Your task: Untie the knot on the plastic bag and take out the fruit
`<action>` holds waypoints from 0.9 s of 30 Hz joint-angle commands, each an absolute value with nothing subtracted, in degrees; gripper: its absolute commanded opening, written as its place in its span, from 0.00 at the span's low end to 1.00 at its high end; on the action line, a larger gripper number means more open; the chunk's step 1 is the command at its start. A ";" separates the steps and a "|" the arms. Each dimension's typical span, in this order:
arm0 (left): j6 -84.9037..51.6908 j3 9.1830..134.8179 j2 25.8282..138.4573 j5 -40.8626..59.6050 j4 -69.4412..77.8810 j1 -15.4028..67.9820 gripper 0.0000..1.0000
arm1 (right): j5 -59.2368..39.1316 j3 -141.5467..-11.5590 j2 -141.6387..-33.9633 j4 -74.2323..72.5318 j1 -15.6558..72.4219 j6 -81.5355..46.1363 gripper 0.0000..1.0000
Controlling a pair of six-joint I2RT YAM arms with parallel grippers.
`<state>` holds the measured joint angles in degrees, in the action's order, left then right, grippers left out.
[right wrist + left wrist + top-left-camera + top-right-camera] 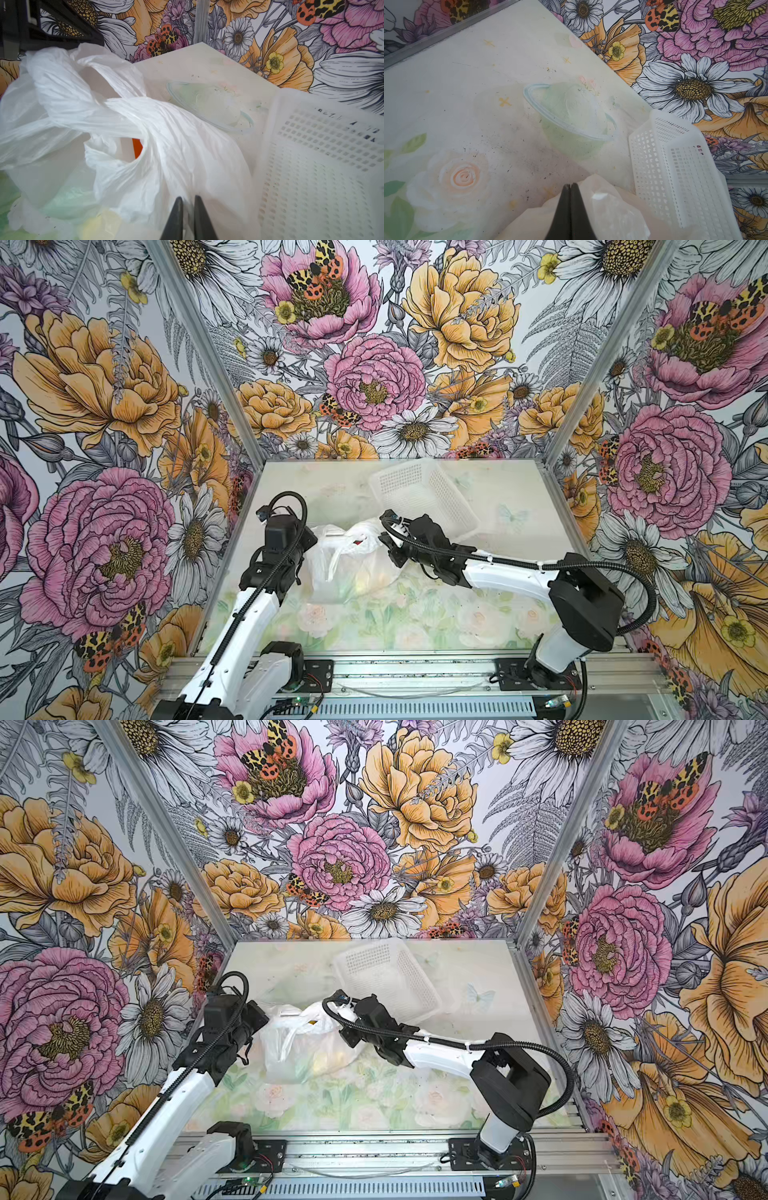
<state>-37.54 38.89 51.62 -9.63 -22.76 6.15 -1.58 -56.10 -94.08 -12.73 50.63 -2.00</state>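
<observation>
The plastic bag (353,572) lies crumpled mid-table between both arms, translucent white. Its handle loops twist together at the knot (102,104). Fruit shows only through the plastic: a yellow blur (368,572), a green tint (68,199), and an orange-red patch (137,147) in the opening below the knot. My right gripper (188,199) is closing on a fold of the bag's right side, and plastic fills the thin gap between its fingers. My left gripper (570,185) is shut at the bag's left edge (612,207). I see no plastic between its fingers.
A white lattice basket (424,493) stands tilted behind the bag towards the back right, close to my right gripper (386,545). The flower-printed mat (415,614) covers the table. Patterned walls close in on three sides.
</observation>
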 commanded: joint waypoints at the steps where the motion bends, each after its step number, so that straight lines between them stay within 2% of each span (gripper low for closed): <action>1: -36.85 39.57 50.28 -10.49 -22.19 6.44 0.00 | -0.06 -53.81 -91.17 -16.10 50.12 -1.82 0.02; 8: -37.00 39.28 49.24 -11.05 -22.43 6.24 0.00 | 2.06 -45.13 -85.14 -25.79 47.73 -3.51 0.00; 18: -38.08 37.85 46.18 -11.60 -23.12 4.31 0.00 | -0.51 -36.18 -80.78 -37.23 40.10 -9.49 0.00; 21: -39.23 36.50 44.34 -13.58 -23.55 2.65 0.00 | -1.88 -35.10 -80.68 -38.90 38.47 -10.93 0.00; 27: -39.85 35.42 42.02 -9.00 -23.65 -2.49 0.00 | -3.16 -34.72 -81.21 -40.11 37.97 -11.24 0.00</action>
